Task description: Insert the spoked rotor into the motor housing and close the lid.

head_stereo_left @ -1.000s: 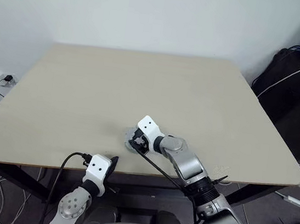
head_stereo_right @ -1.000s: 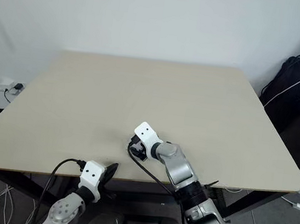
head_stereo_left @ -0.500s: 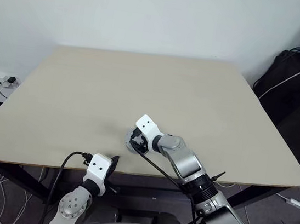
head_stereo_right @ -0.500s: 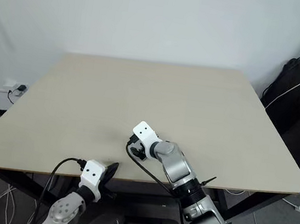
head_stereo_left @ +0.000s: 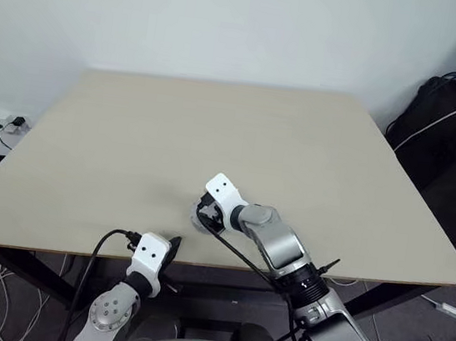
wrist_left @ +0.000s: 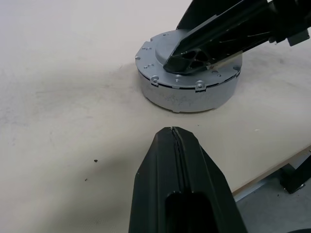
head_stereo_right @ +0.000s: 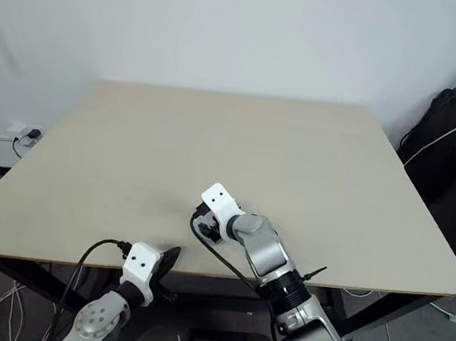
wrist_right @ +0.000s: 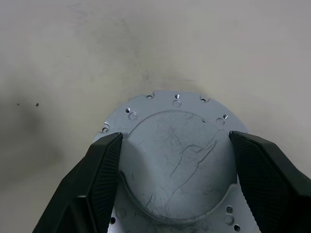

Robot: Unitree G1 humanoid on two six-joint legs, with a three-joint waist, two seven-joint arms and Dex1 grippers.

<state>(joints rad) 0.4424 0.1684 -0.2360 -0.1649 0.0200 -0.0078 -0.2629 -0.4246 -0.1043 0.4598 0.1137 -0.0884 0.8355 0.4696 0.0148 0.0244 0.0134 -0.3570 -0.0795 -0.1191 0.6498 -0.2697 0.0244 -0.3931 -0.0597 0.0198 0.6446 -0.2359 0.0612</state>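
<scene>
Lid seated on the motor housing, right gripper straddling it

The wide pale surface (head_stereo_left: pixel 216 135) carries the closed motor housing (wrist_left: pixel 189 94) near its front edge, the flat round lid (wrist_right: pixel 172 155) on top. The right gripper (wrist_right: pixel 175 179) reaches down onto it from the near right, spread wide, one finger on each side of the lid's raised centre; whether it squeezes is unclear. The left gripper (wrist_left: pixel 176 141), clenched and empty, points at the housing from just beside, at the surface's edge
</scene>
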